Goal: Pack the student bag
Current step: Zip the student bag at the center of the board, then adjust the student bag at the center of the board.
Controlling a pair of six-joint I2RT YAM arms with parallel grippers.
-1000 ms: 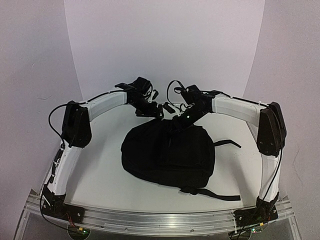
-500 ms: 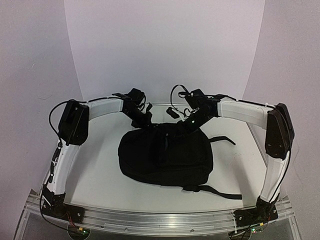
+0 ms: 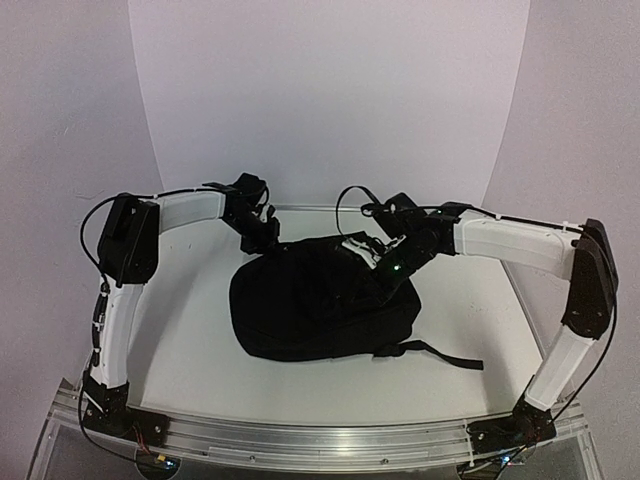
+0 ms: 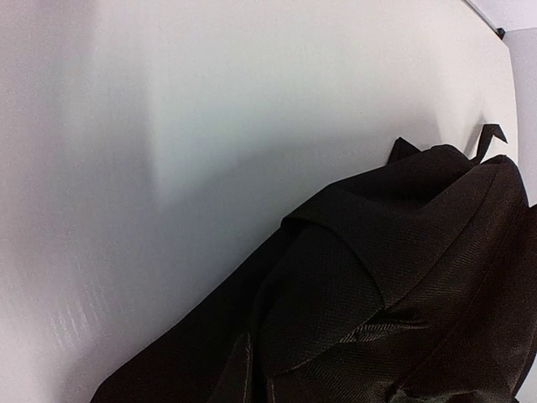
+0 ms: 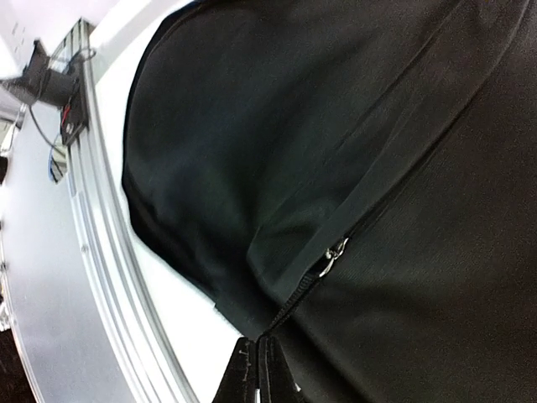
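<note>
White table (image 3: 190, 350), plain white curved backdrop. The black bag (image 3: 310, 305) lies flat mid-table, and one strap (image 3: 445, 355) trails off at its 4 o'clock. Left gripper (image 3: 265, 238) sits at the bag's 11 o'clock rim. In its wrist view the fingers are lost against the black cloth, so I can't tell whether it's clamped. Right gripper (image 3: 385, 268) is on the bag at 2 o'clock. Its fingertips (image 5: 243, 378) are pressed together on the zip's pull tab, with the metal slider (image 5: 336, 250) just beyond them. My read is that the step is getting the zip open. Left should anchor the rim. Right should keep hold of the pull and draw along the track, not upward. Keep the track taut, because soft cloth bunches and an unanchored bag will slide.
</note>
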